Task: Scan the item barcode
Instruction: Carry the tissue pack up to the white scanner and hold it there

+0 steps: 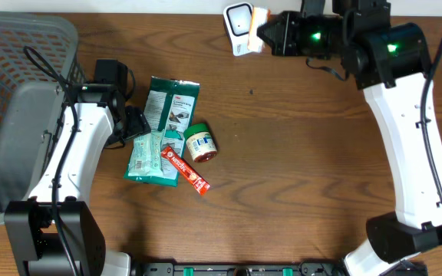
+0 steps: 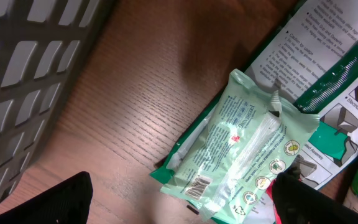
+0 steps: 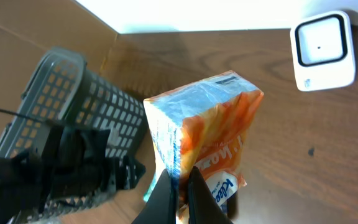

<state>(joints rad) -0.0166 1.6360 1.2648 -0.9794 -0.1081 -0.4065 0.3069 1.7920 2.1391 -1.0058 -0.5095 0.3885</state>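
Orange packet in outstretched right hand

– Can you read anything on these?
– In the right wrist view, the orange packet has a blue "Kle" on a white patch at lower centre, and the rest of the word is cut off.
– What about the left wrist view?
– The pale green pouch shows a barcode at its lower left end, but its print is too small to read. The same goes for the green-and-white packet at upper right.
– And overhead?
– The red stick has white lettering I can't make out.
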